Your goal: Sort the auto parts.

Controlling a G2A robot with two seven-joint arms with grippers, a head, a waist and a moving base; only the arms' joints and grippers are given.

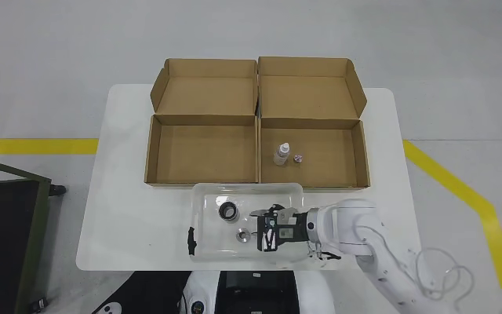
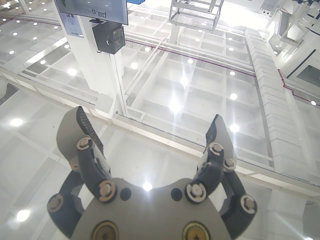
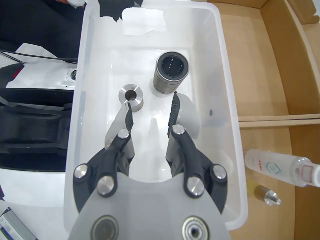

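Found right gripper [image 3: 152, 101] spread and empty inside clear bin [image 3: 226, 76]. Located steel bushing [image 3: 131, 96], bore up, just past one fingertip. Located linear bearing [image 3: 171, 72], bore up, just past the other. Saw neither between them. Judged right arm nearer. Found left gripper [image 2: 148, 114] spread, aimed at ceiling [image 2: 190, 76].

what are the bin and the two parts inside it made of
The bin looks like translucent whitish plastic: shapes behind show through its walls. The small bushing seems bare metal, probably steel, with a bright machined shine. The larger cylinder looks metal too, a duller grey sleeve with a dark bore, perhaps a bearing.
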